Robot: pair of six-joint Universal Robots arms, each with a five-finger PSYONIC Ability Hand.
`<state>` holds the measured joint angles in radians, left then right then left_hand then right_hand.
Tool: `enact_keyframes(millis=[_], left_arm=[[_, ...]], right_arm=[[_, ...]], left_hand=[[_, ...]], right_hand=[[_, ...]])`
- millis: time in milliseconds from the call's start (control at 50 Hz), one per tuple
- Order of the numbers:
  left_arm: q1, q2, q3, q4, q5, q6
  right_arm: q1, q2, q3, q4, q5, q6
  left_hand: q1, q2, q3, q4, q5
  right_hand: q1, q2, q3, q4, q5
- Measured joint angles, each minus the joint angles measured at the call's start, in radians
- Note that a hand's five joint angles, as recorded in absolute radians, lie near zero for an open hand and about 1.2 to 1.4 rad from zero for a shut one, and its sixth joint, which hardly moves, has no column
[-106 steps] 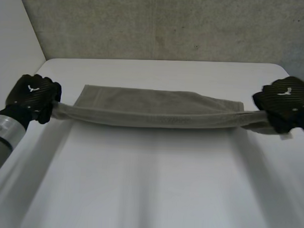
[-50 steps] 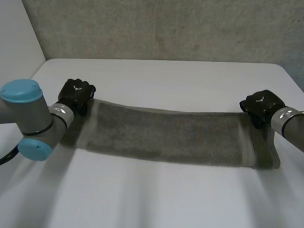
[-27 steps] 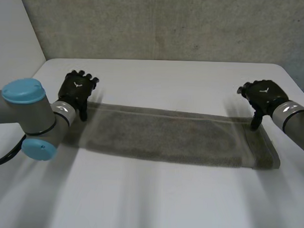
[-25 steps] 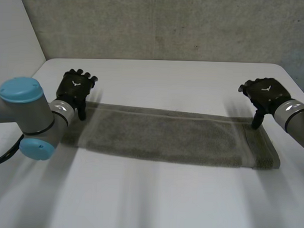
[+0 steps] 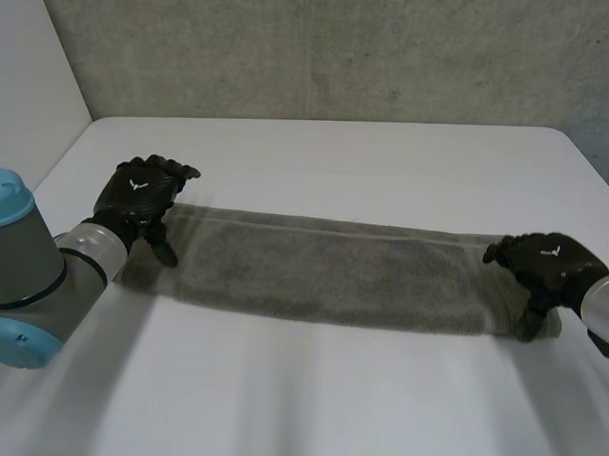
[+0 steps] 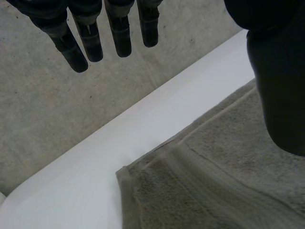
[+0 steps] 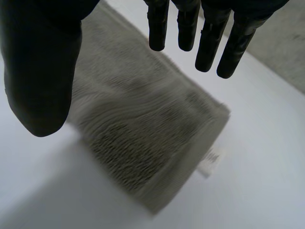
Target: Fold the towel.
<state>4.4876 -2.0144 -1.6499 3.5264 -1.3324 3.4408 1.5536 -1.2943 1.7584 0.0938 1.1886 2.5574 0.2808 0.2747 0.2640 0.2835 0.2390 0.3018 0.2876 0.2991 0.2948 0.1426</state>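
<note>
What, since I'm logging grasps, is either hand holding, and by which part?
Nothing. The left hand and right hand are open, fingers straight, at the two ends of the towel.

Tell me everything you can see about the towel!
The towel is grey-green, fluffy terry cloth, folded into a long, narrow strip. It lies flat across the white table, with one end toward each arm. A flatter woven band runs near its short edge, and a small white label sticks out at the end by the right hand. The left hand is at the other end. Both hands are open; neither grips it.
</note>
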Motion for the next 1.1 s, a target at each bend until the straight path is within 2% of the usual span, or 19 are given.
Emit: enact_keyframes(millis=[60,200,280,360,400,440,660,900,960,1100], left_arm=[[0.000,0.010,-0.010,0.005,0.005,-0.018],[0.000,0.019,-0.022,0.022,0.004,-0.067],[0.000,0.018,-0.023,0.026,0.003,-0.075],[0.001,0.018,-0.024,0.027,0.002,-0.076],[0.001,0.018,-0.025,0.027,0.002,-0.075],[0.001,0.018,-0.026,0.027,0.002,-0.075],[0.001,0.020,-0.029,0.030,0.002,-0.074],[0.019,0.071,-0.037,0.033,-0.002,-0.078],[0.024,0.087,-0.037,0.034,-0.003,-0.079],[0.025,0.116,-0.021,0.044,-0.008,-0.099]], right_arm=[[-0.013,0.008,0.017,-0.002,-0.020,-0.002],[-0.071,0.098,0.037,-0.088,-0.086,-0.005],[-0.085,0.136,0.033,-0.129,-0.096,-0.006],[-0.091,0.170,0.015,-0.160,-0.095,-0.007],[-0.091,0.183,0.006,-0.166,-0.092,-0.007],[-0.091,0.192,-0.001,-0.169,-0.088,-0.008],[-0.130,0.184,-0.031,-0.174,-0.006,-0.038],[-0.281,0.099,-0.151,-0.069,0.046,-0.289],[-0.247,0.090,-0.206,-0.035,0.062,-0.298],[0.013,0.082,-0.392,0.010,0.126,-0.224]], left_hand=[[0.000,0.000,0.000,0.000,0.000],[0.000,0.000,0.000,0.000,0.000],[0.000,0.000,0.000,0.000,0.000],[0.000,0.000,0.000,0.000,0.000],[0.000,0.000,0.000,0.000,0.000],[0.000,0.000,0.000,0.000,0.000],[0.000,0.000,0.000,0.000,0.000],[0.000,0.000,0.000,0.000,0.000],[0.000,0.000,0.000,0.000,0.000],[-0.003,0.000,0.000,0.000,0.000]], right_hand=[[0.031,0.031,0.024,0.027,0.025],[0.345,0.362,0.348,0.353,0.333],[0.435,0.430,0.429,0.434,0.420],[0.655,0.673,0.648,0.650,0.628],[0.879,0.898,0.874,0.883,0.849],[0.998,1.018,0.992,1.003,0.983],[1.019,1.033,1.020,1.048,1.018],[1.025,1.033,1.028,1.048,1.018],[1.028,1.033,1.029,1.048,1.018],[1.028,1.035,1.040,1.048,1.018]])
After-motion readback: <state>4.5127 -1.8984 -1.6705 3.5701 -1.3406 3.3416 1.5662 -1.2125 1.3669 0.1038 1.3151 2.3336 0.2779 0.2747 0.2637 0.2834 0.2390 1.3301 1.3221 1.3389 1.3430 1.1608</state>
